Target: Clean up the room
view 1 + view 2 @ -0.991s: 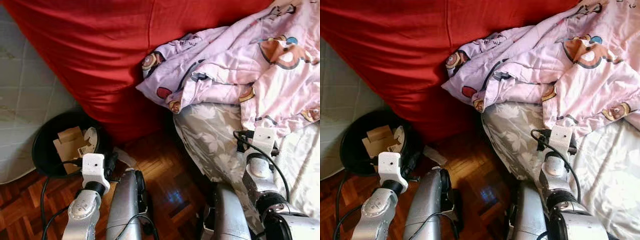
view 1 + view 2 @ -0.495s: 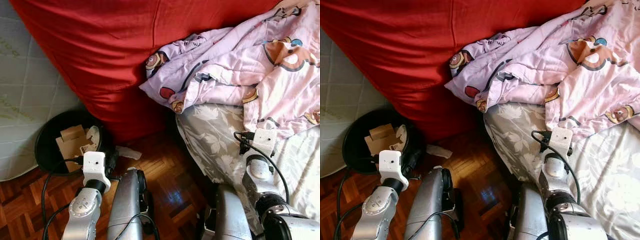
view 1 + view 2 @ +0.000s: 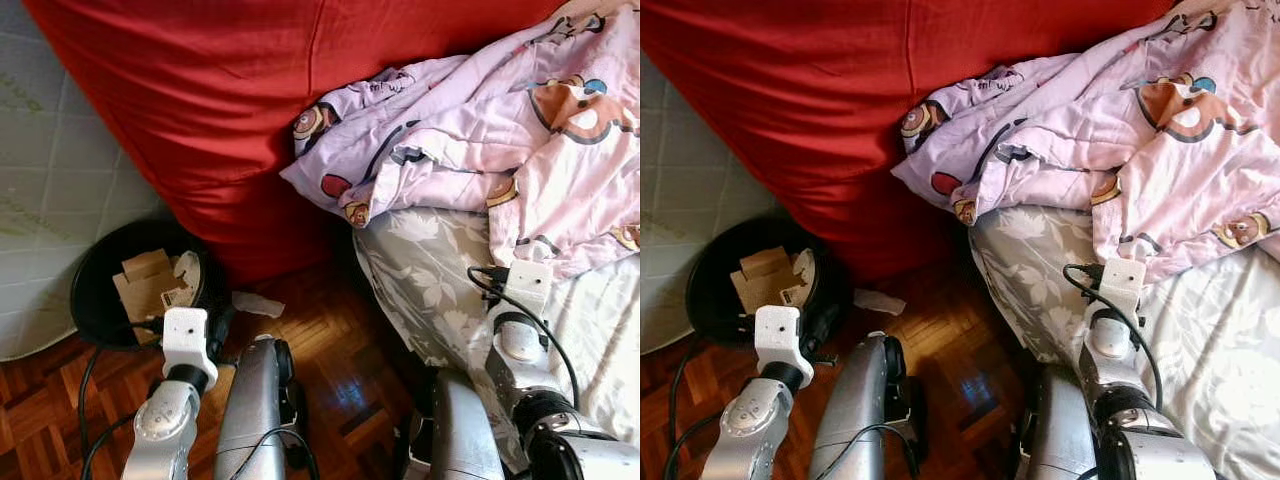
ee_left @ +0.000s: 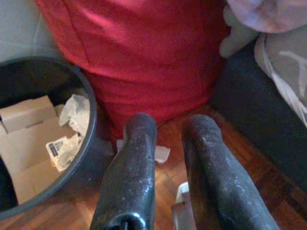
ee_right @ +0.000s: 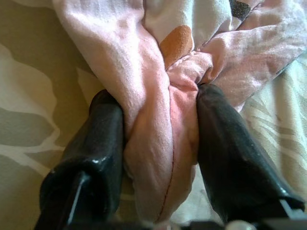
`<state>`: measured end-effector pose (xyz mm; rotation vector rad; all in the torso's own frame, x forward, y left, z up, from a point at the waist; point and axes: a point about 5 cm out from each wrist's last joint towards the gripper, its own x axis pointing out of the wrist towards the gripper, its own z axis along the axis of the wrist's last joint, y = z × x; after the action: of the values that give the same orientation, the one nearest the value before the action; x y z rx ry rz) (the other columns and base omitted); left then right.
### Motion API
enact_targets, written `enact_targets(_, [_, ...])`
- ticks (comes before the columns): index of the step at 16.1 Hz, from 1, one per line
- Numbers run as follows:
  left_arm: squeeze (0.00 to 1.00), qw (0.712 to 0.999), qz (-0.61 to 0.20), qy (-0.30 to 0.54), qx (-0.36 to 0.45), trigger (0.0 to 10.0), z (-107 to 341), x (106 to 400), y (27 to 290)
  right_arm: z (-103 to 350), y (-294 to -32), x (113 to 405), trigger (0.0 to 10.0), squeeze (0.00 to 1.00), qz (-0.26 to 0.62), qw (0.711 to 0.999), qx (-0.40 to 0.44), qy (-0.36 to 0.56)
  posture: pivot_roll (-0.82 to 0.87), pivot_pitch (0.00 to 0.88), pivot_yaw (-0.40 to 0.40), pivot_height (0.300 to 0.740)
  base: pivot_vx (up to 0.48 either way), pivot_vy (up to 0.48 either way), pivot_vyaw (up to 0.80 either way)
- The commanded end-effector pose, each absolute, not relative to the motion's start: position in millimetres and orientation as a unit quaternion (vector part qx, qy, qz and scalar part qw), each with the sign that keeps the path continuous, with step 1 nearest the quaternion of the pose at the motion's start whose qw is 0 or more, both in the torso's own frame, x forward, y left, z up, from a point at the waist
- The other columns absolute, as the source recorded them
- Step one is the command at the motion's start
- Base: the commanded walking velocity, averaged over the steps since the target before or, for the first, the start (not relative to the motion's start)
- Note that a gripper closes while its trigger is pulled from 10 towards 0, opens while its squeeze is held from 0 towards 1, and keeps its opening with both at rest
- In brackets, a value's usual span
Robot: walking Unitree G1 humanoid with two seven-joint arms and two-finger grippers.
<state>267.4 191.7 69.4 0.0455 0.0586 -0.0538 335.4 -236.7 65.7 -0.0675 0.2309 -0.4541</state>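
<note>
Right gripper pinches pink duvet fold at bed edge; left gripper slightly parted, empty, beside bin.

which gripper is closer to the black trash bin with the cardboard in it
Left. The left gripper hangs over the wood floor right beside the black trash bin. The right gripper is across at the bed, fingers shut on the pink cartoon-print blanket.

Right pincer clamped on fabric; left pincer slightly parted, empty.
</note>
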Motion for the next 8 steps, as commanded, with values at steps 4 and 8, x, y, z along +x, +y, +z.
enact_targets(4, [0.0, 0.998, -0.011, 0.06, 0.033, 10.0, 57.5, 261.6, 200.5, 38.7, -262.5, 307.5, 0.0, 0.0, -0.282, 0.944, -0.02, 0.17, 0.11, 0.369, 0.073, 0.582, 0.0, 0.0, 0.0])
enact_targets(8, [0.0, 0.997, -0.009, 0.06, 0.038, 10.0, 57.8, 267.5, 202.2, 34.4, -265.0, 302.0, 0.0, 0.0, -0.288, 0.943, 0.001, 0.167, 0.1, 0.35, 0.074, 0.582, 0.0, 0.0, 0.0])
